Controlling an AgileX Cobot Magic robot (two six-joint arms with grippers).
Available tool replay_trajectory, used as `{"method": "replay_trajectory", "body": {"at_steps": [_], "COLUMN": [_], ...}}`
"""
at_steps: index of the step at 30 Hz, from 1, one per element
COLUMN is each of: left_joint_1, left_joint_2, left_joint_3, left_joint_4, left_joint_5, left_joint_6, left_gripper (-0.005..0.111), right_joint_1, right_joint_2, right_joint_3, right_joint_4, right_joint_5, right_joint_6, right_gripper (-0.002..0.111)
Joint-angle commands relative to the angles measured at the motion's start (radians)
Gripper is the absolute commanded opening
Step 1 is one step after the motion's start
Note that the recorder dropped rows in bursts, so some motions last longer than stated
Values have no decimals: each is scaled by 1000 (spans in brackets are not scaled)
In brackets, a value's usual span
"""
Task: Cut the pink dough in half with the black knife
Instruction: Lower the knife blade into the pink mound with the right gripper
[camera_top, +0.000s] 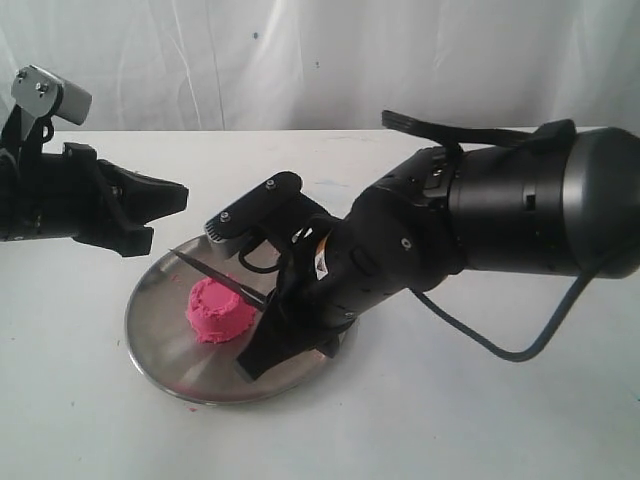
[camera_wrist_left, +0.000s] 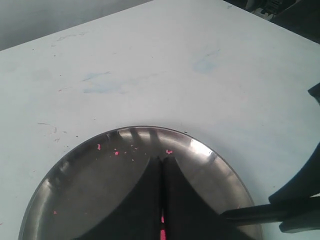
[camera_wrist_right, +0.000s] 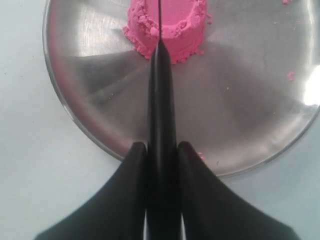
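**Blade lined up over the dough: press straight down**

My right gripper (camera_wrist_right: 161, 145) is clamped on the handle of the black knife (camera_wrist_right: 161, 100), with one finger on each side and the blade running straight out ahead. The pink dough (camera_wrist_right: 175, 25) sits in one piece on the steel plate (camera_wrist_right: 240, 100), near its centre. The blade lies across the dough's flat top, at it or just above; I cannot tell whether it touches.

From my wrist camera the edge crosses a little to one side of the dough's middle. I judge a small sideways shift is worth making before I push, so the halves come out even. Then I want a straight downward press with the blade kept upright until it reaches the metal. The dough looks grainy and soft, so a twist or a drag would probably crumble it rather than part it.

Nothing stands between blade and dough. Loose pink crumbs (camera_wrist_right: 290, 76) dot the plate, but none lie in the way. The plate rests free on the white counter (camera_top: 480, 420), so a slanted push may slide it.

My left gripper (camera_wrist_left: 161, 160) hangs over the plate's rim on the far side from me, its fingers pressed together and empty. The knife tip points roughly toward it but is apart from it. My arm's cable (camera_top: 500, 350) loops clear of the plate.
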Motion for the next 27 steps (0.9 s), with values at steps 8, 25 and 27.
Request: {"method": "replay_trajectory", "body": {"at_steps": [8, 25, 27], "left_joint_1": [-3, -3, -3], "left_joint_2": [-3, 83, 105], "left_joint_3": [6, 6, 6], "left_joint_4": [-22, -55, -61], "left_joint_5": [15, -33, -33], "left_joint_6": [4, 21, 22], "left_gripper": [0, 0, 0], "right_joint_1": [0, 0, 0], "right_joint_2": [75, 80, 80], "right_joint_3": [3, 3, 3], "right_joint_4": [35, 35, 35], "right_joint_5": [-53, -91, -96], "right_joint_6": [-5, -1, -1], "right_gripper": [0, 0, 0]}}
